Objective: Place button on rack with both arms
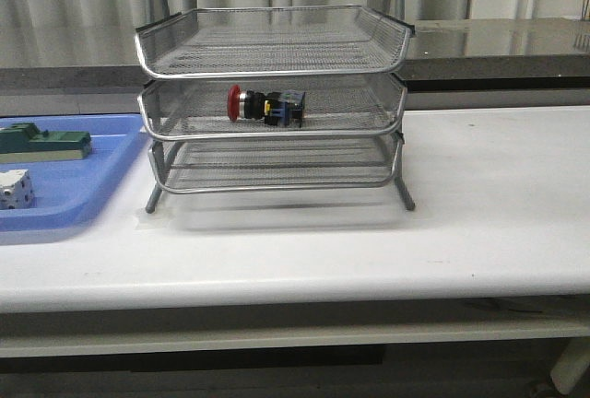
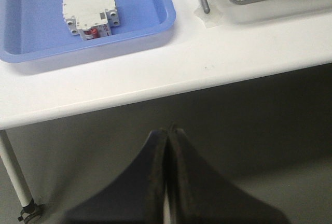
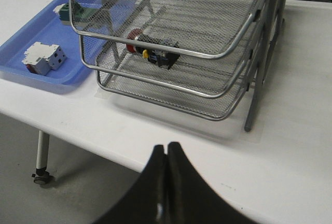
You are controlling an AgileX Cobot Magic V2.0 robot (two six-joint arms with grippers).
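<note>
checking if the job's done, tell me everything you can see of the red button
The button is a small push-button switch: red mushroom head, black collar, then a yellow-and-blue rear block. It looks plastic. It lies on its side on the mesh of the rack's middle tier, head toward the blue tray. Neither gripper touches it.

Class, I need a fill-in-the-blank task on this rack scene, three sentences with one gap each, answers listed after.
1. The button lies in the ______ tier of the wire rack.
2. The tray beside the rack is ______ in colour.
3. The jaws of the left gripper and of the right gripper are both ______ and hold nothing.

Missing words: middle; blue; shut
</note>
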